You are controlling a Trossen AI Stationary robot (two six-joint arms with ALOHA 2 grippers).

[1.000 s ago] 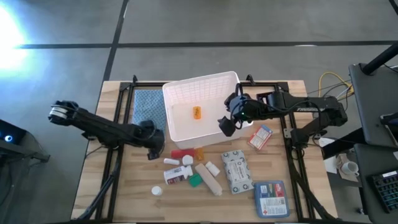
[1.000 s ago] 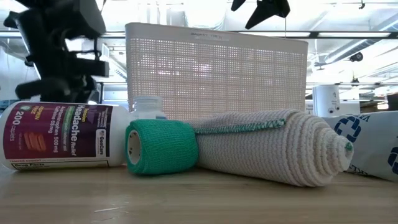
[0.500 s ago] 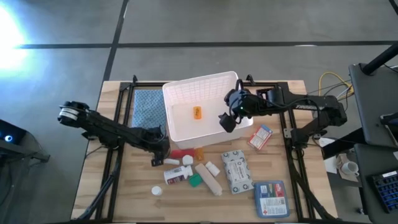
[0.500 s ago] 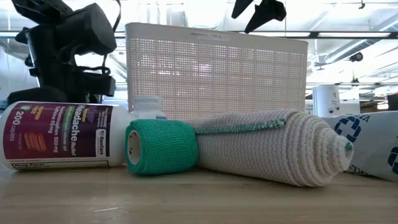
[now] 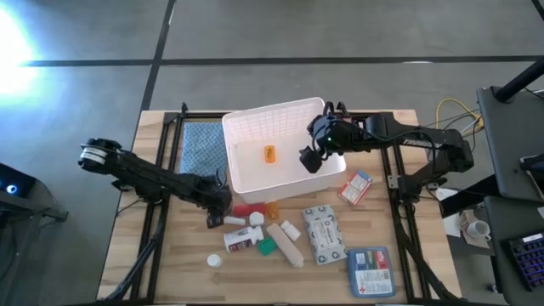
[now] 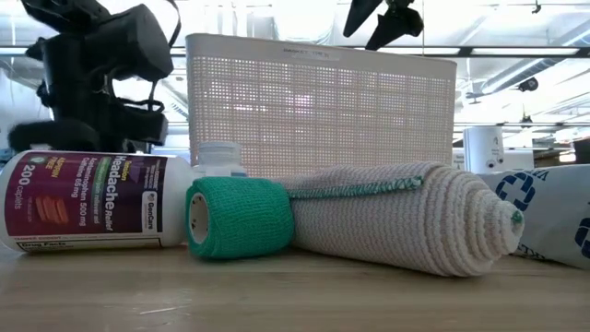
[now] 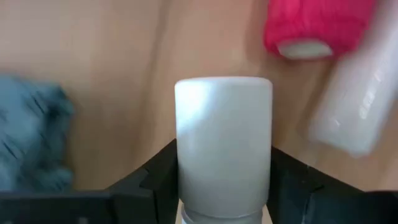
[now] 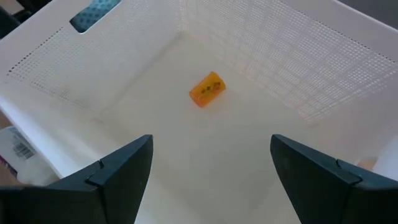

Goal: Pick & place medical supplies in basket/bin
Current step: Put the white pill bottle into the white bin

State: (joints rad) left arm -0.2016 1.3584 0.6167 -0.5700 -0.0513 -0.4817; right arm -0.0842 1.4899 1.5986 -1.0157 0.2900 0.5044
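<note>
While most supplies (image 5: 280, 238) lie on the near surface (image 5: 170, 272), the left hand (image 5: 216, 212) grips a white bottle (image 7: 222, 143); farther, the right hand (image 5: 311, 158) hangs apart, empty, over the basket (image 5: 255, 121) holding one orange vial (image 8: 206, 89).

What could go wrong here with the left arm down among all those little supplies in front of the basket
The left gripper grips a white bottle in a crowded cluster; a red roll and another white container lie close, so lifting could knock them. The bottle is smooth and round, so it might slip. The right gripper hangs open over the white basket, above its floor and the orange vial, so both arms may crowd the drop spot.
</note>
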